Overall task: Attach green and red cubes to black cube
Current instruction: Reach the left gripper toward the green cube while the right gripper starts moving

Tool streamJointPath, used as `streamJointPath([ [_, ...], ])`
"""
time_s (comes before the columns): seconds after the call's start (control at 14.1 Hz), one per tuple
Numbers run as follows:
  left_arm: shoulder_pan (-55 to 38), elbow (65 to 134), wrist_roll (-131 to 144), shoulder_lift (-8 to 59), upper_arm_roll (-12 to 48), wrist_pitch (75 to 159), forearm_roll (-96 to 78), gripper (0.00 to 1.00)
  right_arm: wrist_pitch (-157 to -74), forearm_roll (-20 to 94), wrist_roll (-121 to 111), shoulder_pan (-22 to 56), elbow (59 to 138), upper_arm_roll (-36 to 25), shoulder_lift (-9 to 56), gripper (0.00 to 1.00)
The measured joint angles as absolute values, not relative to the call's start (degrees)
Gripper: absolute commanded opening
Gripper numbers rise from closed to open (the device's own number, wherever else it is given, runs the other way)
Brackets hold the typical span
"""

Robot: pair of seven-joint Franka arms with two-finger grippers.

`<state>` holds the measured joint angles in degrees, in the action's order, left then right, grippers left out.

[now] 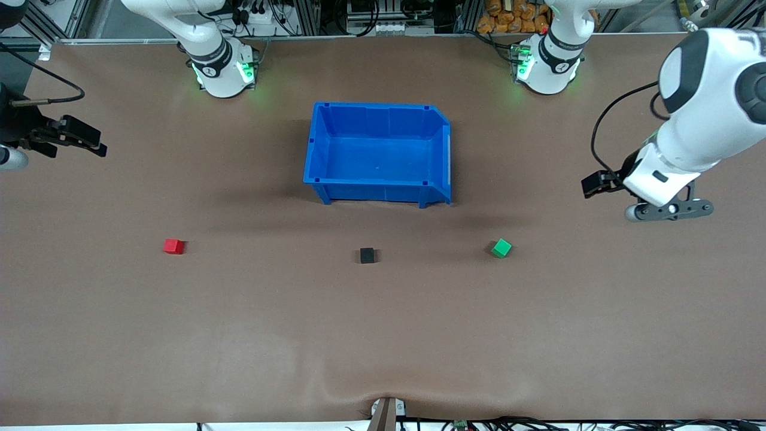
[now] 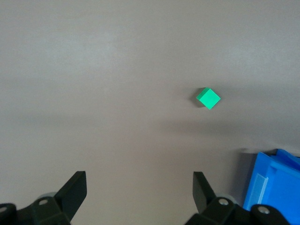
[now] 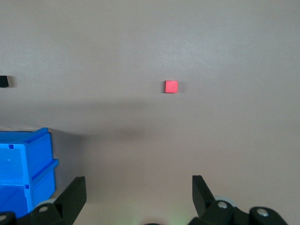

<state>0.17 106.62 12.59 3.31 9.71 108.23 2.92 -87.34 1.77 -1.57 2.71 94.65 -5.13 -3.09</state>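
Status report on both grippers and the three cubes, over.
Left gripper, right gripper open, empty. Small green cube, red cube, matte black cube apart. Nothing between.

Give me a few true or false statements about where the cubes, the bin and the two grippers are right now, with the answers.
1. The black cube lies between the red cube and the green cube. True.
2. The red cube sits inside the blue bin. False: it rests on the table, toward the right arm's end.
3. The left gripper is open and holds nothing. True.
4. The right gripper is shut on the red cube. False: it is open, apart from the cube.
5. The green cube touches the black cube. False: they lie well apart.
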Motion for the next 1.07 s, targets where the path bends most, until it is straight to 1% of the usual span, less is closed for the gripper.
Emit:
streamJointPath([
  [0.21,0.2,109.5,15.8,4.1,10.6,112.6,2.9,1.00,-87.4,1.8,-1.6,2.4,94.6,-5.3,-3.1,1.00],
  [0.43,-0.7,109.9,23.4,6.6,11.7,114.6,2.9,1.00,-87.4,1.8,-1.6,2.0,94.6,-5.6,-2.6,1.00],
  [0.64,-3.1,110.0,32.9,10.5,11.9,116.6,2.9,1.00,-87.6,1.8,-1.6,1.7,94.7,-5.8,-1.8,1.00],
  [1.07,-5.4,110.1,47.0,19.6,11.9,125.9,2.9,1.00,-88.9,1.8,-1.6,1.5,94.4,-5.8,1.5,1.00],
])
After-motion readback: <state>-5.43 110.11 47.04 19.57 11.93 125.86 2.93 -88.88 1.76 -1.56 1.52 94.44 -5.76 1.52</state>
